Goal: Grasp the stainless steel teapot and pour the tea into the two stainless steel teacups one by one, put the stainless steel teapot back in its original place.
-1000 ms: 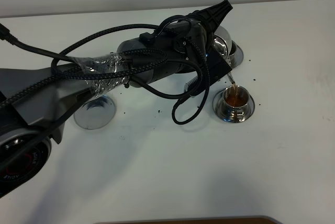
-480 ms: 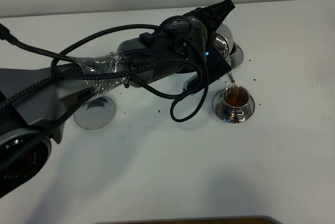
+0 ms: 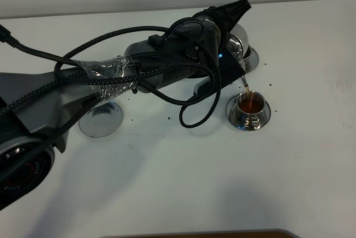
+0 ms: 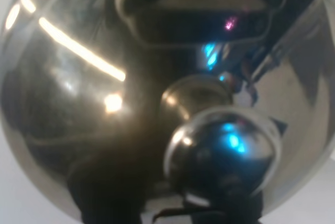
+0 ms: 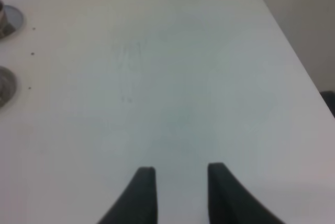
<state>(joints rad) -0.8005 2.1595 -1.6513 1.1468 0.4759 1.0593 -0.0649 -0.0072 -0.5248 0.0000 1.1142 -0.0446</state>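
A: What does the pour ask of the left arm (image 3: pixel 139 71)?
B: The arm spans the frame from lower left to upper centre, and the step in hand looks like filling cup 1. A steady tilt matters most. The front teacup (image 3: pixel 249 104), right of centre on its saucer (image 3: pixel 266 117), shows brown tea well up inside. Judging by that level, the tilt should ease back soon, and the spout should rise clear before it travels.

A: And the left gripper?
B: A black ribbed finger sticks out past the wrist. The stainless steel teapot (image 4: pixel 78 77) hangs tilted above the table (image 3: pixel 194 182), so the gripper is judged clamped on the pot.

A: How does the pot look?
B: It fills the left wrist view as a mirror dome, with the round lid knob (image 4: pixel 220 150) at lower right. From above only the thin spout (image 3: pixel 245 85) shows plainly, directly over the cup, a thin stream dropping in.

A: The return spot?
B: The base disc (image 3: pixel 101 118) lies left of centre, partly behind the arm and well apart from the cup.

A: Cup 2?
B: A steel rim (image 3: pixel 253 59) peeks out just beyond the wrist. Whether it is that cup's saucer cannot be told.

A: The right gripper (image 5: pixel 180 192)?
B: Its jaws are parted with nothing between them, at the bottom of its view.
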